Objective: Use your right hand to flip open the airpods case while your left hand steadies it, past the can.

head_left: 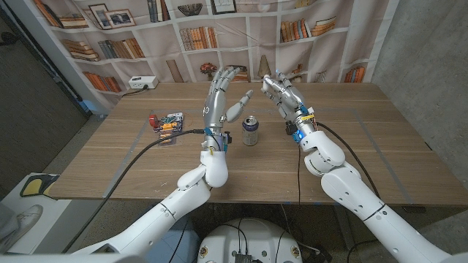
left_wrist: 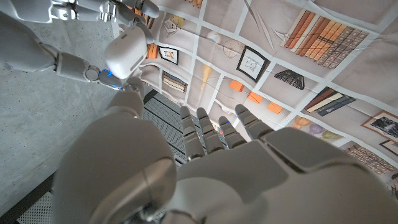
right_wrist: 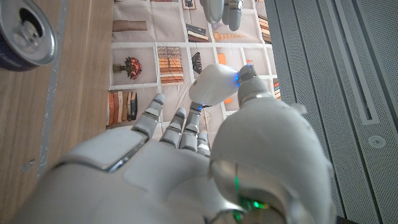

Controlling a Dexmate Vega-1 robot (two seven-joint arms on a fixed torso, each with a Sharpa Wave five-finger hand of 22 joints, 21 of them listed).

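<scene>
Head view: both my hands are raised above the wooden table (head_left: 110, 157), fingers spread and pointing up, the right holding the airpods case, the left empty. My left hand (head_left: 219, 98) hangs left of the small dark blue aluminium can (head_left: 251, 131); my right hand (head_left: 281, 91) is right of it and a bit farther back. The can stands upright near the table middle, between my forearms. The airpods case, white and pebble-shaped, is visible in my right hand's fingers. A little clutter of red and coloured small parts (head_left: 167, 123) lies well left, apart from the can.

Left wrist view: back of my left hand (left_wrist: 211, 168), fingers (left_wrist: 205, 127) straight and apart, empty, aimed at the bookshelf backdrop, not at the table. My other arm is visible in the upper corner.

Right wrist view: right hand (right_wrist: 155, 168) open, fingers (right_wrist: 180, 130) loosely extended, the white case pinched between thumb and fingertip. The can's top (right_wrist: 22, 34) sits at the corner, on the wood.

To do the step well, I judge: bring the left hand first to the case in my right hand, keep wrists clear of the can, settle the left hand on the case body low down, then lift the lid with a right fingertip from the front seam.
</scene>
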